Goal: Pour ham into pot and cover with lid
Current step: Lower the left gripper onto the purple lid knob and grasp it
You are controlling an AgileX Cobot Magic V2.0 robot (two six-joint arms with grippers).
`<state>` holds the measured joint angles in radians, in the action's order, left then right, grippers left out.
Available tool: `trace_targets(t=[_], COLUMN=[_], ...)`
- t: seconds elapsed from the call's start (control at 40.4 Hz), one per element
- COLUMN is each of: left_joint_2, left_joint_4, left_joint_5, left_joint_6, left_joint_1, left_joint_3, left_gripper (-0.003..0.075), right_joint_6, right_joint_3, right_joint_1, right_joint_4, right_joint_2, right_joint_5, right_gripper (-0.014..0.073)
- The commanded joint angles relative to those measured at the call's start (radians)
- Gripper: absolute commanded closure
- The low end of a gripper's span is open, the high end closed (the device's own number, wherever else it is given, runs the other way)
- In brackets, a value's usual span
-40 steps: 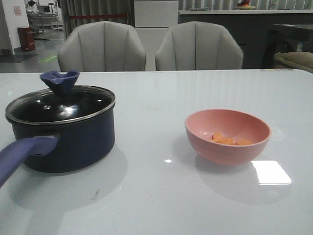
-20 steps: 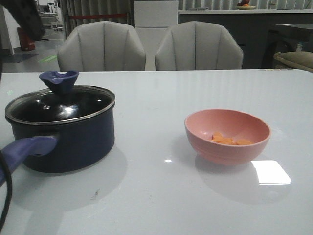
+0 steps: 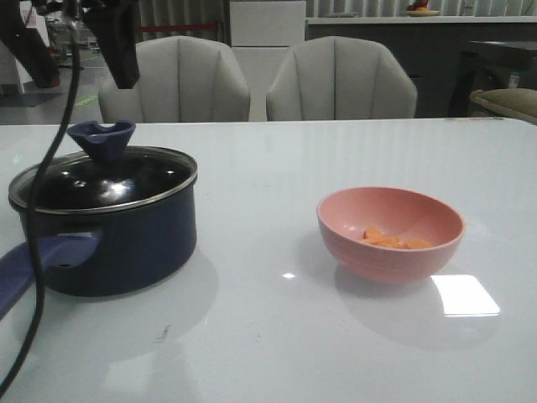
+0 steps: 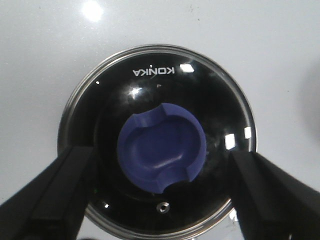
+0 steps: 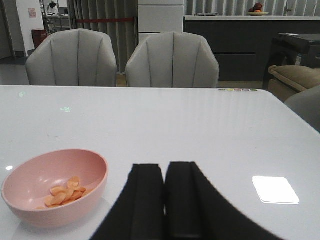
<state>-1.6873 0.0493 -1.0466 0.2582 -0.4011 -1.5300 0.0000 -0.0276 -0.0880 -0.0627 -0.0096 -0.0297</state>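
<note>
**Operator:** Ham (image 3: 393, 240), item one: a small heap of orange chunks lying in the bottom of the pink bowl (image 3: 390, 233), on the right half of the white table (image 3: 277, 336). From my right wrist camera I see the same heap (image 5: 64, 190) inside the bowl (image 5: 54, 185), untouched.

**Checker:** Pot and lid?

**Operator:** Pot (image 3: 113, 239), item two: dark navy, on the left half of the table, well apart from the bowl, its lighter handle pointing toward the near left edge. Lid (image 3: 102, 179), item three: glass, metal rim, seated on the pot, blue knob (image 3: 102, 139) upright on top.

**Checker:** Claws?

**Operator:** Left gripper (image 4: 161, 192): spread wide, holding nothing. In my left wrist view it looks straight down on the lid (image 4: 157, 137), one finger to either side of the knob (image 4: 161, 147). In the front view I see it (image 3: 117, 46) up above the pot, clear of the knob, a black cable hanging down past the pot. Right gripper (image 5: 165, 200): fingers pressed together, nothing between them, near the bowl but not touching it.
</note>
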Motion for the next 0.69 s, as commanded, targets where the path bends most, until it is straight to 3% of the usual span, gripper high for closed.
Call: trace_targets(t=[0.0, 0.669], left_joint_2=[0.012, -0.106], left_joint_4=[0.012, 0.003], left_joint_5=[0.015, 0.007], left_joint_6=[0.042, 0.069], left_joint_1=[-0.005, -0.005], left_joint_3=[-0.044, -0.044], left_gripper=[0.0166, 0.0171], right_joint_6=[0.000, 0.000], right_joint_3=[0.006, 0.006], right_joint_1=[0.004, 0.004], right_joint_4=[0.012, 0.012], right_joint_2=[-0.020, -0.021], right_joint_5=[0.089, 0.089], right_gripper=[0.0447, 0.0447])
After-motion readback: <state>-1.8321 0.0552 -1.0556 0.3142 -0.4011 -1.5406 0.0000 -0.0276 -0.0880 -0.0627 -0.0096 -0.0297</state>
